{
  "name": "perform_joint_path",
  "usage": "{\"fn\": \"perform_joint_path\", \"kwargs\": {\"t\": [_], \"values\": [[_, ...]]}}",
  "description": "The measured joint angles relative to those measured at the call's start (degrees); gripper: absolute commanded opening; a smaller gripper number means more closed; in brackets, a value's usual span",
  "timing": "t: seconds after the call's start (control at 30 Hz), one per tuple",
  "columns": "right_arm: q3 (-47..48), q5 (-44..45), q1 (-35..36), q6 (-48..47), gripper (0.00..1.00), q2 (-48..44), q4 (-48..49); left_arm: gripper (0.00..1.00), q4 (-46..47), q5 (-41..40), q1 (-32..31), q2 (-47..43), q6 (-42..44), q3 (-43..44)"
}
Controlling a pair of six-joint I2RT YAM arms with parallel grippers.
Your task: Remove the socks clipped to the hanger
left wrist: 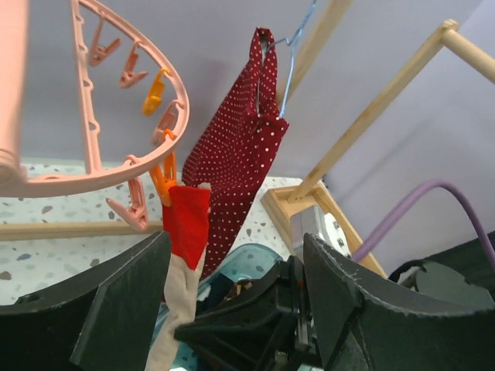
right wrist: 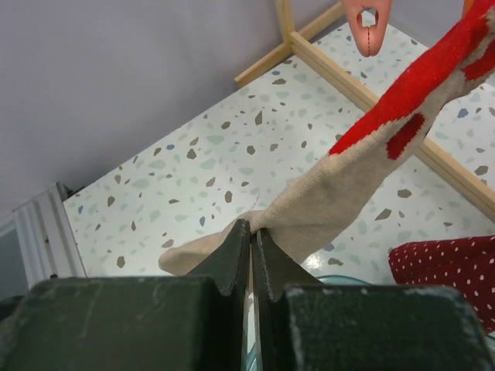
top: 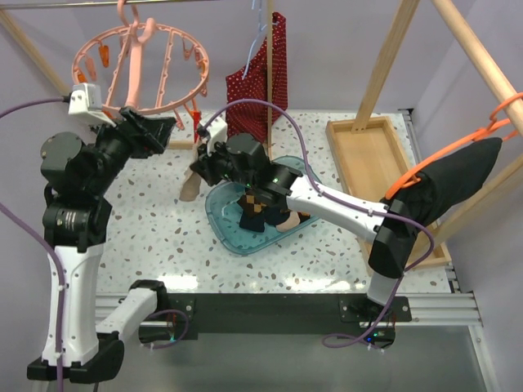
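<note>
Fingers of the right gripper pinched the pale beige red-patterned sock, clipped above it to the round salmon-pink plastic ring hanger; the left gripper hung spread beside that sock.

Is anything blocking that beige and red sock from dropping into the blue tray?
Only the orange clip holding the sock by its red top on the hanger. The right gripper pinches its beige foot; nothing visible lies between sock and teal tray.

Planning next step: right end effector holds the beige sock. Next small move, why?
Probably pull the right end effector down and away: it is shut on the beige sock, whose red cuff hangs from an orange clip on the hanger.
</note>
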Motion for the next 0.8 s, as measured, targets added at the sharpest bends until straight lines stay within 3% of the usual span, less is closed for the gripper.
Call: {"fn": "perform_joint_path", "kwargs": {"t": [0.2, 0.47, 0.63, 0.8], "values": [[-2.4, -1.7, 0.2, 0.2, 0.0, -0.7, 1.7, 0.69, 2.1, 1.3, 0.0, 6.0, -4.7, -2.7], [-2.5, -2.3, 1.5, -0.8, 0.0, -1.0, 2.5, 0.7, 2.6, -3.9, -3.5, 8.0, -10.0, -4.0], [-2.5, -1.9, 2.3, -1.5, 0.0, -1.1, 2.2, 0.7, 3.3, -12.9, -9.7, 10.5, -12.0, -3.9], [-2.5, -1.1, 2.8, -3.3, 0.0, -1.1, 2.3, 0.71, 3.1, -19.5, -11.1, 10.6, -14.1, -4.2]]}}
